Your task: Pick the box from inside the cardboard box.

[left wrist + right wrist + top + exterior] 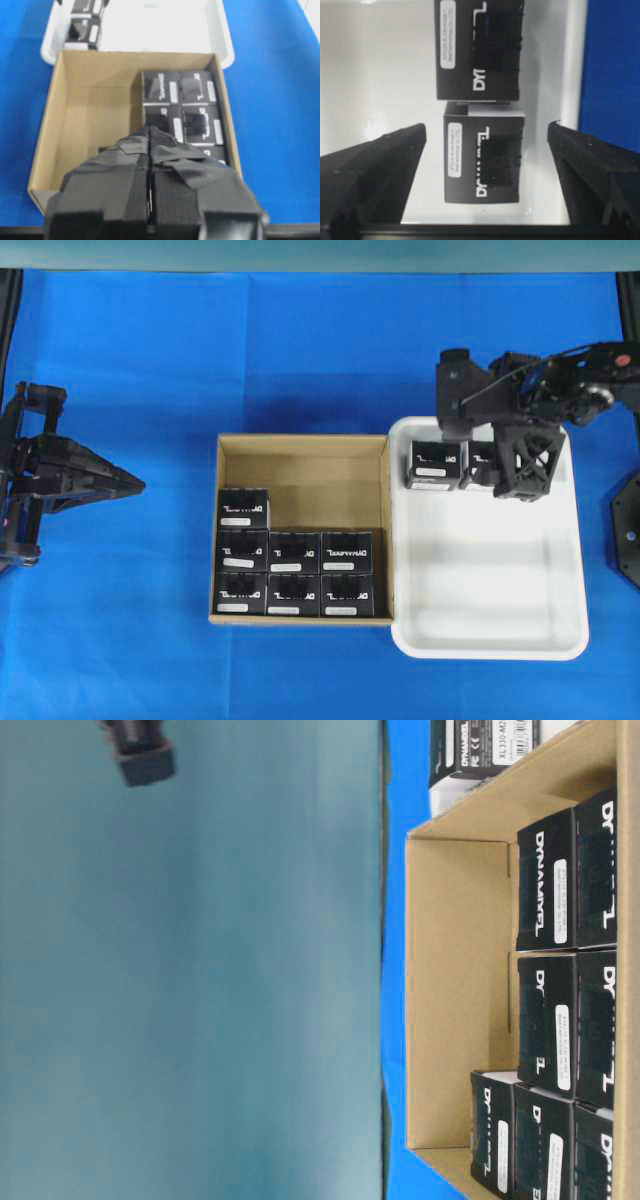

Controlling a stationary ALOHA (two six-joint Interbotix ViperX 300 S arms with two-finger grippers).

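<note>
The carton (pixel 303 527), open-topped on the blue cloth (pixel 150 360), holds seven black boxes (pixel 294 553) packed against its near wall: three along the front, three behind them, and one more at the back of the left column, each with white lettering and a small white label on top. The rest of the carton floor, toward the far wall and right side, is bare cardboard. Touching the carton's right wall sits a white tray (pixel 490 640). In the tray's far left corner two more boxes (pixel 482 160) stand side by side, touching or nearly so. The right gripper (pixel 485 175) hangs over them with its jaws spread wide, a clear gap on each side of the nearer box, gripping nothing. The left gripper (pixel 150 137) rests well off to the left of the carton, its jaws pressed together and empty.
</note>
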